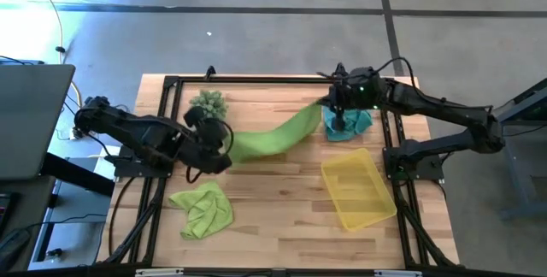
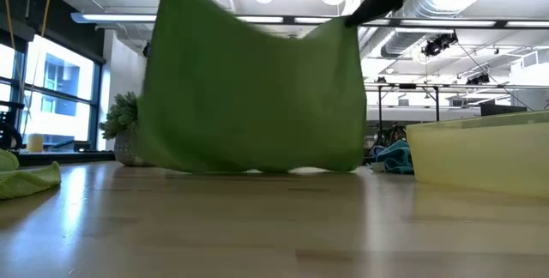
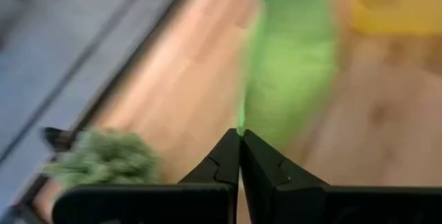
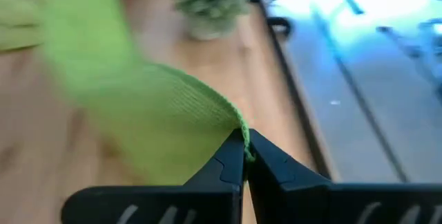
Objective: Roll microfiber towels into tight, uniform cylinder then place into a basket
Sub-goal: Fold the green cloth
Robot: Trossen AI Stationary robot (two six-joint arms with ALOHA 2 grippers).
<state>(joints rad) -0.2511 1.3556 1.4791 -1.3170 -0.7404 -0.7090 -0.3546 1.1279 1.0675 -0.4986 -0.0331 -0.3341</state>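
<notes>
A lime green towel (image 1: 273, 133) hangs stretched between my two grippers above the middle of the table. In the low view the green towel (image 2: 253, 89) hangs like a curtain, its lower edge at the tabletop. My left gripper (image 1: 224, 144) is shut on one end, my right gripper (image 1: 329, 106) on the other. A second lime green towel (image 1: 203, 210) lies crumpled at the near left. A teal blue towel (image 1: 349, 125) lies bunched under my right arm. The yellow basket (image 1: 357, 190) stands at the near right. My left gripper pinches a corner of the green towel (image 3: 242, 124) between its two fingertips. The cloth runs away from the fingers toward my right gripper, lifted off the table there. My right gripper pinches the towel's opposite corner (image 4: 238, 128) between its fingertips. The upper edge sags slightly between the two holds.
A spiky green plant ball (image 1: 208, 103) stands at the far left of the table, close behind my left gripper. A black frame (image 1: 256, 80) runs round the tabletop. Bare wood lies in the middle and near parts of the table.
</notes>
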